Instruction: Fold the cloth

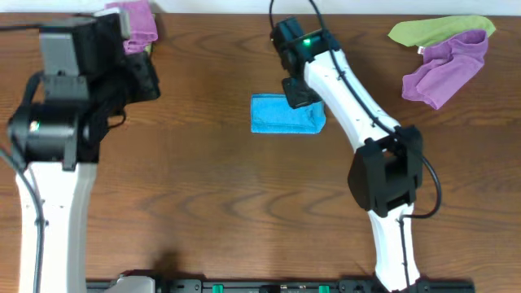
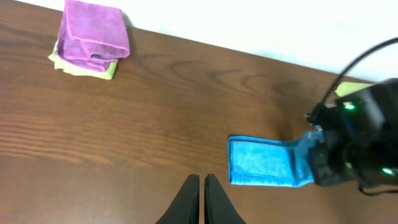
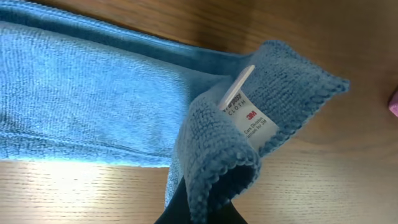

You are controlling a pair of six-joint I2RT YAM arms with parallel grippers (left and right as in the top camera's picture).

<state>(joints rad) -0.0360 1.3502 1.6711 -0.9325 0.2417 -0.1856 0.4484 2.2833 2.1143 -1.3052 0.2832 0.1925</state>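
Note:
The sky-blue cloth (image 1: 281, 114) lies folded into a strip on the wooden table, right of centre toward the back. It also shows in the left wrist view (image 2: 264, 162). My right gripper (image 1: 298, 91) is shut on the cloth's right end, pinching a curled corner (image 3: 214, 158) with the white tag (image 3: 249, 115) showing. My left gripper (image 2: 199, 199) is shut and empty, hovering over bare table to the left of the cloth.
A folded purple cloth (image 1: 140, 22) on a lime-green one sits at the back left, also in the left wrist view (image 2: 93, 34). A crumpled purple cloth (image 1: 446, 69) and a lime-green cloth (image 1: 435, 30) lie at the back right.

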